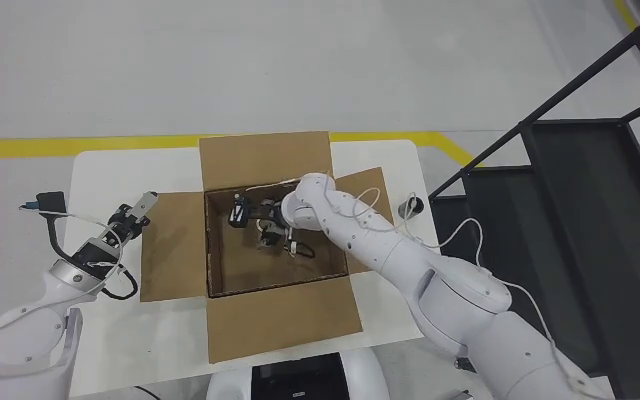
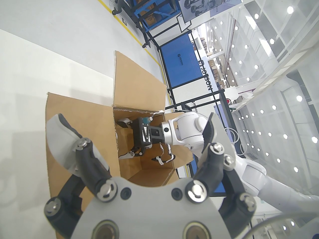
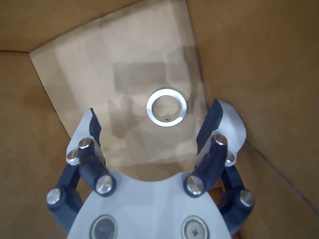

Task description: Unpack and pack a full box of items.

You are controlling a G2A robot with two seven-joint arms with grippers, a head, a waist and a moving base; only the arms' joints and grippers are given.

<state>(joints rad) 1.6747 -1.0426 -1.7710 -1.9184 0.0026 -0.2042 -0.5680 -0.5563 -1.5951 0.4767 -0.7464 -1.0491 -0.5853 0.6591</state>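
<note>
Metal ring (image 3: 166, 122): lies flat on the bare floor of the cardboard box (image 1: 268, 160), just beside the foot of one side wall. Nothing else is visible on the floor around it.

Right gripper (image 3: 153, 115): down inside the box and above the ring, with its jaws spread wide and nothing between the pads. The ring sits roughly on the line between the fingertips and a little beyond them. I judge this a line-up for a pick: a wide opening suits straddling the ring's outer rim. The ring lies low and thin against the cardboard, so the pads would need to go nearly to the floor, and the nearby wall leaves little room for the finger on that side.

Box: stands mid-table (image 1: 110, 180), all four flaps folded outward, presumably to keep the mouth free for the arm.

Left gripper (image 1: 138, 208): also open and empty. It hovers at the outer edge of the box's left flap, near the table's left edge and well apart from the ring (parked clear of the working arm, I take it).

Small dark item (image 1: 411, 207): at the table's right edge, too small to name, possibly already unpacked.
</note>
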